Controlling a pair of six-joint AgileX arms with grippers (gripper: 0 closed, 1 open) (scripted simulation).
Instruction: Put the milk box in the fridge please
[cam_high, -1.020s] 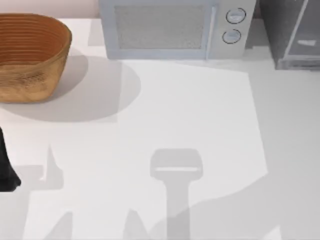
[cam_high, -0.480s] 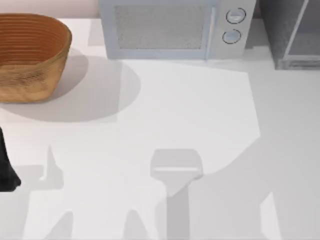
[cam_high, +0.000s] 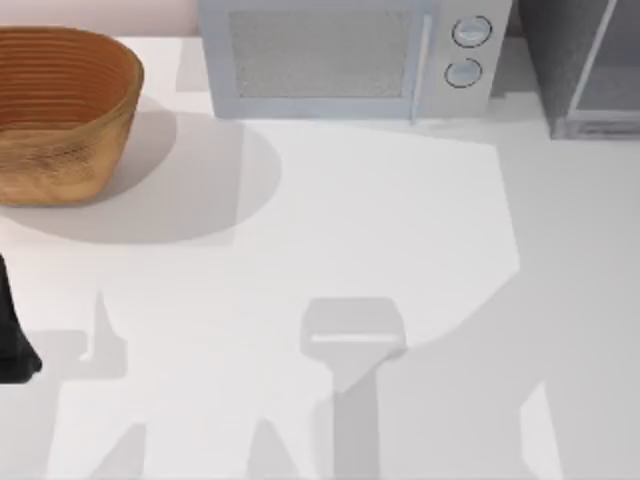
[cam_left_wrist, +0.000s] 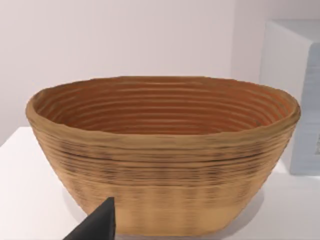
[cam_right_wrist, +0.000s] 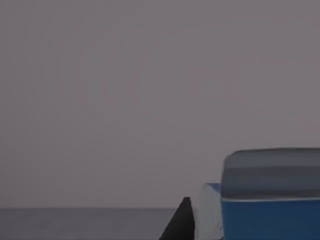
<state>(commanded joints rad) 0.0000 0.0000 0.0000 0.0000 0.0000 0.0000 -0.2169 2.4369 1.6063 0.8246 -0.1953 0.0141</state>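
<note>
The milk box (cam_right_wrist: 270, 210) appears in the right wrist view by its blue upper part with a greyish top, standing close in front of a plain dark-grey surface. A dark part of my right gripper (cam_right_wrist: 181, 222) lies right against the carton's side. The fridge (cam_high: 560, 60) is the dark-grey cabinet at the table's far right corner in the top view, with its pale door panel (cam_high: 612, 75) angled. My left arm (cam_high: 10, 330) is parked at the table's left edge, and a tip of my left gripper (cam_left_wrist: 97, 225) points at the basket.
A woven brown basket (cam_high: 60, 110) sits at the far left and looms close in the left wrist view as the basket (cam_left_wrist: 160, 150). A light-grey microwave (cam_high: 340, 55) with two round knobs stands at the back middle. Arm shadows fall across the white table (cam_high: 350, 220).
Since one second ago a pale shape in the fridge opening has gone and the shadow on the table's right has shifted. Nothing has moved in the last half second.
</note>
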